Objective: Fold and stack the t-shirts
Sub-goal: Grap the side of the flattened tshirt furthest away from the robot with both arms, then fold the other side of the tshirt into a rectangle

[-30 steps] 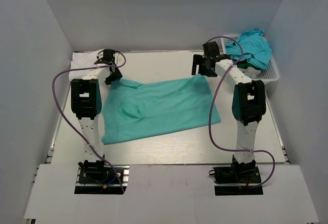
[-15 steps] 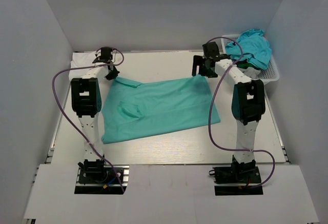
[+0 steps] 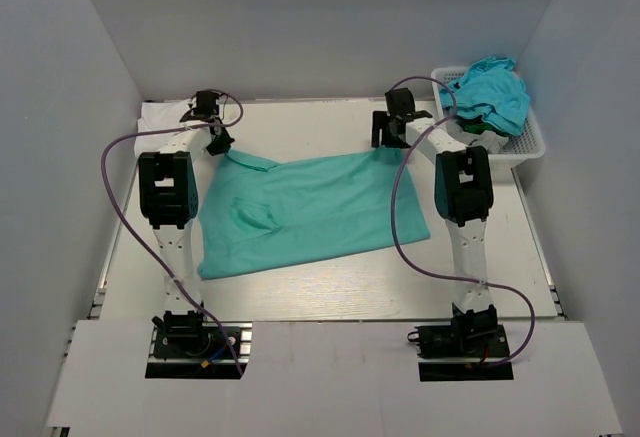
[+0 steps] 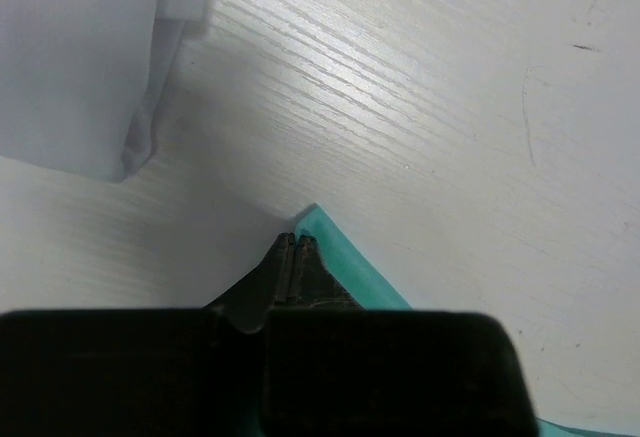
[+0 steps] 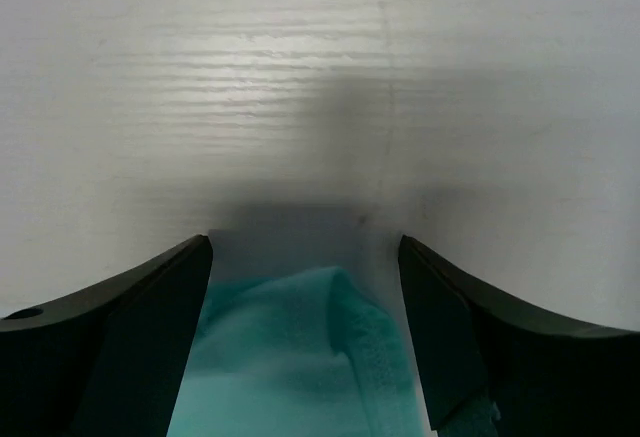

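The mint t-shirt [image 3: 310,212] is lying as soft matt cloth with a stitched hem. The table [image 4: 400,77] is showing pale wood grain with a slight sheen. The basket [image 3: 530,145] at its far right corner is looking like white plastic lattice.

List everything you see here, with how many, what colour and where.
mint shirt: one, sea-green, spread flat mid-table
blue shirts: heap, count unclear, turquoise, in the basket
white shirt: one, white, far left corner
basket: one, white lattice, far right corner
table: one, pale wood grain, under everything
left gripper: one, black, shut on the mint shirt's far left corner
right gripper: one, black, open over its far right corner
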### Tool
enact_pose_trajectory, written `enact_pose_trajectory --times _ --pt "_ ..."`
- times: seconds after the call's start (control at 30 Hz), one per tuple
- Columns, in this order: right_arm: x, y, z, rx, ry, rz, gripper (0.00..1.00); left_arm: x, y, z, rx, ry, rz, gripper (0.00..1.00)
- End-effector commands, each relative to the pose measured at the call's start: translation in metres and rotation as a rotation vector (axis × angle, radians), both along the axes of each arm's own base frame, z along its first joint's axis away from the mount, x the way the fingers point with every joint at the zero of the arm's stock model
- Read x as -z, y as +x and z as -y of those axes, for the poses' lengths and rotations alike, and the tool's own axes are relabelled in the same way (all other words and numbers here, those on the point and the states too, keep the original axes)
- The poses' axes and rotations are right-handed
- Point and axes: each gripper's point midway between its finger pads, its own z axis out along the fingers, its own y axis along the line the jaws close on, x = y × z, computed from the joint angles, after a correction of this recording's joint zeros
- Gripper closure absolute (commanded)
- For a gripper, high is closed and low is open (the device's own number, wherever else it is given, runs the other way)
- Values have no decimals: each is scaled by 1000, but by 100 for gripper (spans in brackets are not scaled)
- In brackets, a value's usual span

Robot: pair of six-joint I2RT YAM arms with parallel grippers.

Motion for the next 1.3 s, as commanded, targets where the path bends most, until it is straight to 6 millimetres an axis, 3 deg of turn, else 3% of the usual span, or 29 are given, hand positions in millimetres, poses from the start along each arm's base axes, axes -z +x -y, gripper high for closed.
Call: enact_pose_trajectory --times 0.0,0.17,0.2,0.23,0.27,0.33,0.37,0.43,0.5,0.6,0.63,0.67,0.7,0.8,0.83,0.9,0.93,0.97,1.0,1.1,1.27 --pt "-18 33 -8 -4 32 124 20 -39 11 3 34 -19 76 100" --pt "-9 29 -7 14 40 116 43 -46 9 6 54 -30 74 100" --pt "-15 33 -8 10 44 145 52 -41 5 6 54 -30 60 100" --pt "-9 28 -6 5 34 131 65 -46 6 8 61 -38 69 100" --pt "-14 29 -6 6 32 144 82 -41 2 10 66 -46 57 100" --pt "-14 31 -4 2 20 154 100 -46 3 11 72 -53 66 100" --pt "-19 31 -4 0 20 160 100 -45 0 11 72 -53 56 100" --pt "-24 32 -5 -12 7 175 100 -61 1 14 80 -62 85 100" --pt "-43 39 -5 -17 4 228 100 -61 -6 16 77 -78 77 100" --pt "-58 35 -7 -31 16 257 100 -82 -13 18 77 -93 108 100" --pt "-70 34 -8 -34 21 281 100 -80 -20 19 64 -102 97 100" --pt "-68 29 -4 -33 24 276 100 -82 -27 18 64 -103 87 100" --pt "-80 25 -8 -42 36 294 100 -98 -33 19 51 -114 114 100" --pt "-88 9 -7 -51 62 306 100 -92 -64 26 31 -167 69 100" --pt "-77 -2 -7 -55 72 277 100 -94 -82 26 19 -175 60 100" --pt "-91 -9 -7 -57 90 317 100 -96 -100 34 0 -212 54 100" --pt "-87 -16 -7 -62 97 304 100 -84 -119 35 -8 -225 15 100" --pt "-97 -17 -6 -65 101 328 100 -101 -129 36 -14 -233 52 100" --pt "-93 -24 -4 -66 98 315 100 -92 -147 38 -35 -257 24 100" --pt "-99 -33 0 -73 91 322 100 -106 -181 42 -36 -293 50 100" --pt "-105 -51 10 -80 68 314 100 -107 -244 52 -61 -355 12 100"
